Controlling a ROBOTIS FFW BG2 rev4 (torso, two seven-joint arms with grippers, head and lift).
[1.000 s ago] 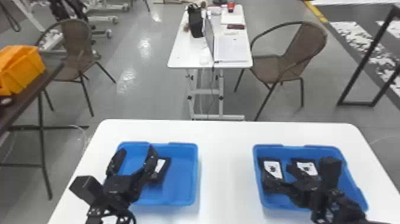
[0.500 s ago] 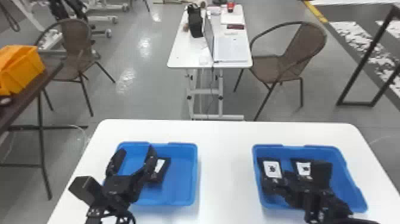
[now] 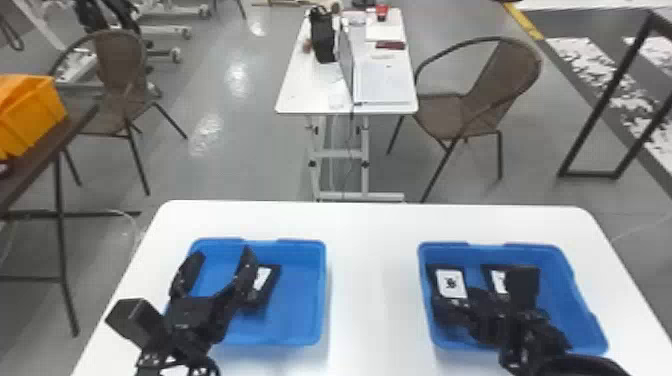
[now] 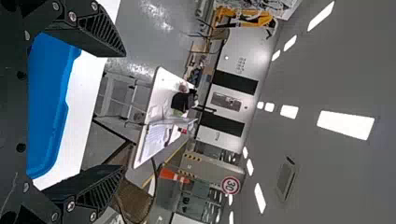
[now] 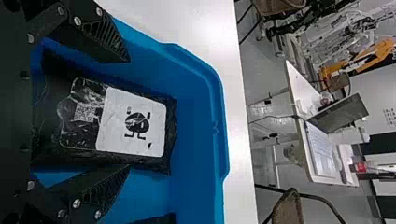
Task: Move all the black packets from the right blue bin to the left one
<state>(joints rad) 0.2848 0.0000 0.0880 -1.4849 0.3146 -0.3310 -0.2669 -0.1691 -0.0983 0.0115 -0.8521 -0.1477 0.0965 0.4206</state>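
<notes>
Head view: shows the left gripper (image 3: 222,257) over the left blue bin (image 3: 305,315), with fingers apart, and one black packet (image 3: 262,282) lying in that bin, near the finger on its right side. Shows the right gripper (image 3: 456,302) down at the right blue bin (image 3: 565,300), by the left-hand packet (image 3: 451,283), with another packet (image 3: 496,277) just beside. Right wrist view: shows fingers (image 5: 109,39) spread wide around the left-hand packet. Cannot tell about contact.

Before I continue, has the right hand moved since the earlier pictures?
Yes, the right hand moved down at the right blue bin.
</notes>
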